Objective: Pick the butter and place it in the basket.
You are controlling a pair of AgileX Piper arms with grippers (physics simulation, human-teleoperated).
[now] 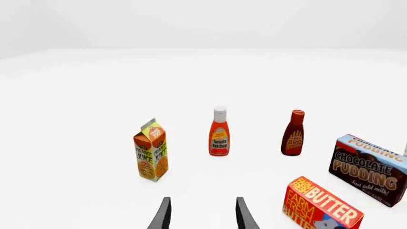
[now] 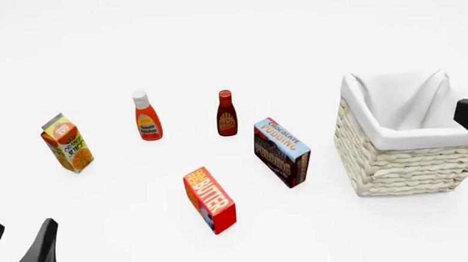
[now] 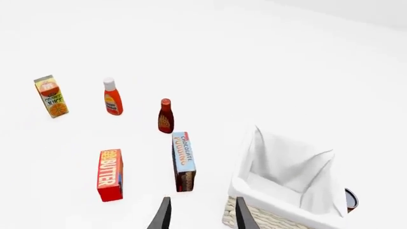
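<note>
The butter (image 2: 209,199), a red and orange box with pale lettering, stands on edge on the white table in front of centre. It also shows in the left wrist view (image 1: 321,206) and the right wrist view (image 3: 109,174). The basket (image 2: 404,170), cream wicker with a white cloth lining, stands at the right and holds nothing that I can see; its rim (image 3: 273,206) lies just beyond my right gripper. My left gripper (image 2: 21,226) is open at the near left corner, well left of the butter. My right gripper (image 3: 203,200) is open, empty, above the basket's near side.
An orange juice carton (image 2: 68,144) stands at the left. A ketchup bottle (image 2: 147,117) and a BBQ sauce bottle (image 2: 226,114) stand behind the butter. The chocolate pudding box (image 2: 282,152) stands between the butter and the basket.
</note>
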